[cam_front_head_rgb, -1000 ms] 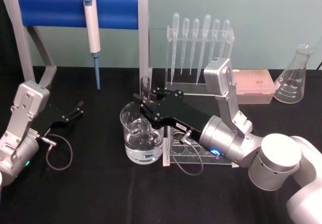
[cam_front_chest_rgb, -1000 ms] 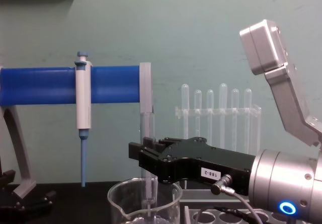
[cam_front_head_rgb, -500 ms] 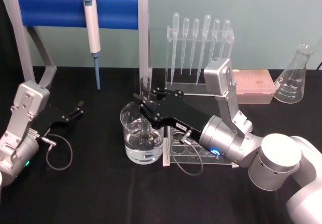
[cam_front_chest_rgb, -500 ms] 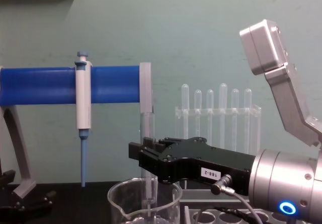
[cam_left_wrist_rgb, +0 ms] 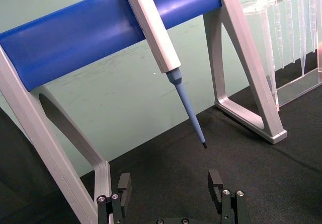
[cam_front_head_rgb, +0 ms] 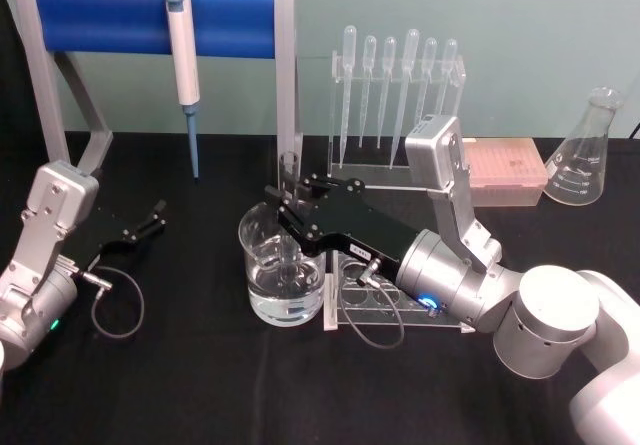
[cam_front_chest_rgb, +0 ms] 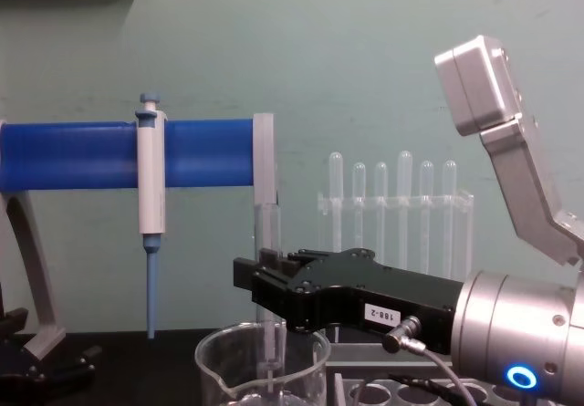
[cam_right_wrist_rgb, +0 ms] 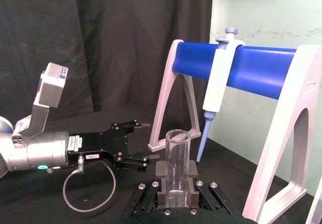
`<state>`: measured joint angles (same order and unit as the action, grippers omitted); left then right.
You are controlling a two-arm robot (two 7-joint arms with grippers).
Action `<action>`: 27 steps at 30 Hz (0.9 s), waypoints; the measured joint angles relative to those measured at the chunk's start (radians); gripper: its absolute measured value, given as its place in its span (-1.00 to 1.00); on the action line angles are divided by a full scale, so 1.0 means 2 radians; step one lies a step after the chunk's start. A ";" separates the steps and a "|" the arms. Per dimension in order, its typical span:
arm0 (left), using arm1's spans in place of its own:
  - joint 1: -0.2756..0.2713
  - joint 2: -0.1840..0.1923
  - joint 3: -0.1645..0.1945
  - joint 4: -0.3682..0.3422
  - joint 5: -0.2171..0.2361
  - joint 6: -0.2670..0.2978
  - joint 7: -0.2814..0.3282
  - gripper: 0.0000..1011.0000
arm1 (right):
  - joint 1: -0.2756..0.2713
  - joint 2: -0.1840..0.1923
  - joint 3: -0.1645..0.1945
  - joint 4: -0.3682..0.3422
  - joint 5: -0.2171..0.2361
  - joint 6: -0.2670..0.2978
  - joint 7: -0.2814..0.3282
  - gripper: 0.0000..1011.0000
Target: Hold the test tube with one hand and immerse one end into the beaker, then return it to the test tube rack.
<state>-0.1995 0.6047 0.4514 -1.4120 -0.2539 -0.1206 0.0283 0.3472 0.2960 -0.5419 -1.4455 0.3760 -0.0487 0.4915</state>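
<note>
The test tube [cam_front_head_rgb: 289, 173] stands upright with my right gripper [cam_front_head_rgb: 287, 212] shut on its middle. Its open rim rises above the fingers and its lower end [cam_front_chest_rgb: 273, 356] reaches down inside the beaker [cam_front_head_rgb: 283, 283], which holds clear liquid. In the chest view the right gripper [cam_front_chest_rgb: 265, 276] hovers just over the beaker [cam_front_chest_rgb: 219, 369] rim. The right wrist view looks from the side at the test tube [cam_right_wrist_rgb: 176, 161], clamped between the pads of the right gripper [cam_right_wrist_rgb: 176, 194]. My left gripper [cam_front_head_rgb: 154, 216] rests open at the table's left, fingers wide apart around nothing; it appears as left gripper [cam_left_wrist_rgb: 170, 188].
A blue-barred stand [cam_front_head_rgb: 110, 17] with a hanging pipettor [cam_front_head_rgb: 183, 60] sits at the back left. Behind the beaker stands a clear rack of plastic pipettes [cam_front_head_rgb: 395, 85]. A pink tip box [cam_front_head_rgb: 505, 170] and a flask [cam_front_head_rgb: 583, 153] are at the back right. A clear tube rack [cam_front_head_rgb: 365, 305] lies under my right arm.
</note>
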 joint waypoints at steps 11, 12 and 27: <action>0.000 0.000 0.000 0.000 0.000 0.000 0.000 0.98 | 0.000 0.000 0.000 0.000 0.000 0.000 0.000 -0.53; 0.000 0.000 0.000 0.000 0.000 0.000 0.000 0.98 | 0.000 0.000 0.000 0.000 0.000 0.000 0.000 -0.53; 0.000 0.000 0.000 0.000 0.000 0.000 0.000 0.98 | 0.000 0.000 0.000 0.000 0.000 0.000 0.000 -0.53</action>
<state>-0.1995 0.6047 0.4514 -1.4120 -0.2539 -0.1206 0.0283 0.3471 0.2960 -0.5419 -1.4455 0.3760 -0.0487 0.4916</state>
